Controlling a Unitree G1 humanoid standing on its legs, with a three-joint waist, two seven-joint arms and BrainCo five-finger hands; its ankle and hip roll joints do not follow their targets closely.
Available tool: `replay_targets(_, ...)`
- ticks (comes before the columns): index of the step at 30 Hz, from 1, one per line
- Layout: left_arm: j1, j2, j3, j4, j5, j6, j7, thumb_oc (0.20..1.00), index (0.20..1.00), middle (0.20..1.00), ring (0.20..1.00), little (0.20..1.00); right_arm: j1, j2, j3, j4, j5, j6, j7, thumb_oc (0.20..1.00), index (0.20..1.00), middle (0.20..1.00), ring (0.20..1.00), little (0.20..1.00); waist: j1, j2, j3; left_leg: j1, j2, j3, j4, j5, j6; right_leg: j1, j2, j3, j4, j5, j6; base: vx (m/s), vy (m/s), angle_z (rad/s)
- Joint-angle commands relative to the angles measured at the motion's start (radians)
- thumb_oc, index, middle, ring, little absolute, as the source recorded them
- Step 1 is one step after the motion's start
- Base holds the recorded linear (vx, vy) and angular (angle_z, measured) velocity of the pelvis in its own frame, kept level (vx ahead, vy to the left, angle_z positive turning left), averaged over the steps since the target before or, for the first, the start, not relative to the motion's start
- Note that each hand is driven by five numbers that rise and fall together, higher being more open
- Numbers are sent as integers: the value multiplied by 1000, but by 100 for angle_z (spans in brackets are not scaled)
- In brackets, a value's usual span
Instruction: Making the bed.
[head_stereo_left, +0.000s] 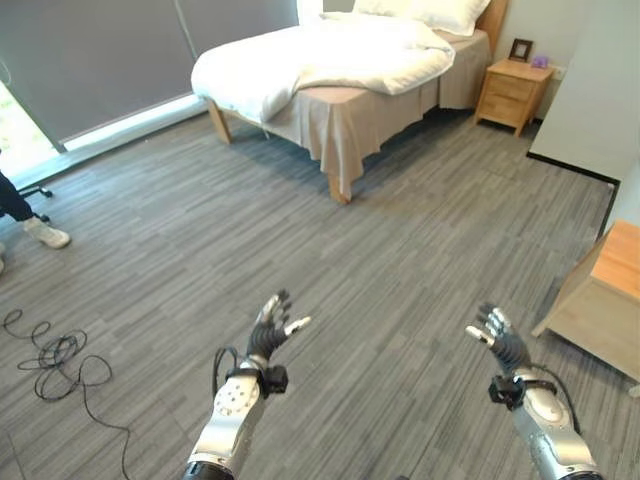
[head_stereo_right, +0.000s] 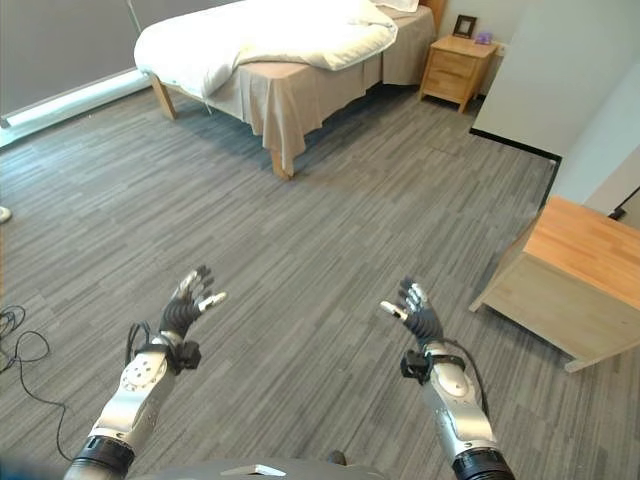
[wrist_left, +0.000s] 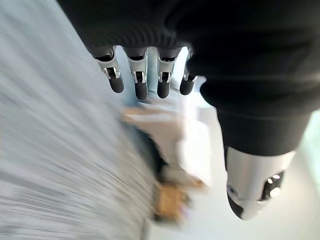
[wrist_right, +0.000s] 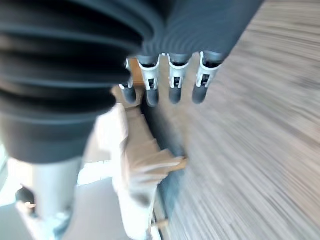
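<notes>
The bed (head_stereo_left: 345, 75) stands in the upper centre of the frame, well apart from both hands; its white duvet (head_stereo_left: 320, 55) lies rumpled and bunched toward the near left corner, leaving the beige bedskirt (head_stereo_left: 345, 125) and part of the mattress edge exposed; the pillows (head_stereo_left: 430, 12) sit at the headboard end beside a wooden nightstand (head_stereo_left: 512, 92); the left hand (head_stereo_left: 270, 330) and right hand (head_stereo_left: 500, 340) are raised over bare grey floor (head_stereo_left: 380, 260) at the lower frame, fingers apart and holding nothing; judged step: approach, no bedding yet touched; the next move calls for closing on the foot of the bed and taking hold of the duvet edge.
</notes>
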Motion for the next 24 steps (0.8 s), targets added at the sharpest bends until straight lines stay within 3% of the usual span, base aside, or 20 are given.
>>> replay_targets(1,-22,12,37,-11,-20,-55,29,1000,1000,1000,1000,1000,-2,-8,-1,-76,-58,-53,19,1000,1000,1000,1000,1000,-1,-50,-42,-76,2,-26,-17,114,-39,-9,-119,-5,14,47,122,45,39,5)
replay_targets(5,-1,15,60,-24,-25,-58,34,1000,1000,1000,1000,1000,-14,-39,-11,-81,-130,-58,-4,1000,1000,1000,1000,1000,1,-51,-24,-86,-4,-19,-17,108,-32,-21,-125,2,14,48,125,42,46,1)
replay_targets(9,-18,36,72,-41,-20,-71,45,1000,1000,1000,1000,1000,-54,-40,-17,-63,-103,-69,-18,1000,1000,1000,1000,1000,5,-48,-6,-95,-11,-15,-17,106,-25,-36,-134,12,27,50,130,20,61,-3)
replay_targets(11,-39,49,82,-56,-19,-77,62,1000,1000,1000,1000,1000,-99,-42,-15,-55,-92,-79,-28,1000,1000,1000,1000,1000,11,-37,21,-106,-14,-12,-17,104,-9,-95,-150,31,123,21,134,-37,148,-26)
replay_targets(12,-55,60,90,-75,-13,-78,73,1000,1000,1000,1000,1000,-111,-36,-14,-45,-82,-83,-33,1000,1000,1000,1000,1000,10,-28,53,-109,-25,-14,-6,90,14,-186,-169,40,308,18,141,5,201,-29)
replay_targets(14,-56,73,106,-88,12,-69,76,1000,1000,1000,1000,1000,-113,-21,0,-44,-88,-81,-31,1000,1000,1000,1000,1000,4,-21,86,-92,-29,0,4,66,37,-262,-184,32,526,65,146,166,182,-22)
replay_targets(15,-54,79,118,-91,35,-73,75,1000,1000,1000,1000,1000,-103,-16,2,-52,-104,-73,-19,1000,1000,1000,1000,1000,-9,-11,95,-64,-21,-4,0,54,31,-348,-188,21,550,101,148,235,91,-28)
replay_targets(16,-54,79,119,-91,35,-73,75,1000,1000,1000,1000,1000,-102,-16,2,-53,-104,-73,-19,1000,1000,1000,1000,1000,-10,-11,96,-60,-21,-5,-1,52,31,-347,-189,21,555,96,149,300,26,-17)
replay_targets(17,-51,78,125,-96,32,-76,74,1000,1000,1000,1000,1000,-94,-16,0,-64,-107,-68,-11,1000,1000,1000,1000,1000,-22,-11,102,-36,-17,-8,-7,39,24,-372,-197,11,502,100,150,401,-81,1)
replay_targets(18,-60,75,137,-94,14,-84,75,1000,1000,1000,1000,1000,-87,-24,-3,-67,-105,-68,-6,1000,1000,1000,1000,1000,-53,-20,106,17,-14,-29,-17,4,1,-409,-196,15,347,122,158,405,-80,6)
replay_targets(19,-61,74,137,-93,14,-84,75,1000,1000,1000,1000,1000,-87,-25,-3,-67,-105,-68,-6,1000,1000,1000,1000,1000,-56,-14,113,25,-7,-31,-17,0,0,-395,-191,8,339,123,158,435,-122,8)
replay_targets(20,-76,74,140,-79,7,-86,82,1000,1000,1000,1000,1000,-87,-27,-1,-62,-103,-70,-9,1000,1000,1000,1000,1000,-77,-28,114,52,-11,-49,-17,-15,-11,-420,-181,28,249,154,170,544,-179,18)
replay_targets(21,-103,73,137,-67,10,-89,86,1000,1000,1000,1000,1000,-85,-27,3,-59,-110,-64,-9,1000,1000,1000,1000,1000,-113,-36,107,111,18,-68,-17,-49,-38,-448,-157,33,114,206,194,550,-178,25)
replay_targets(24,-118,62,130,-76,21,-92,92,1000,1000,1000,1000,1000,-75,-28,-2,-85,-110,-57,1,1000,1000,1000,1000,1000,-135,-29,93,171,58,-85,-17,-60,-60,-456,-155,-16,79,239,207,538,-189,40)
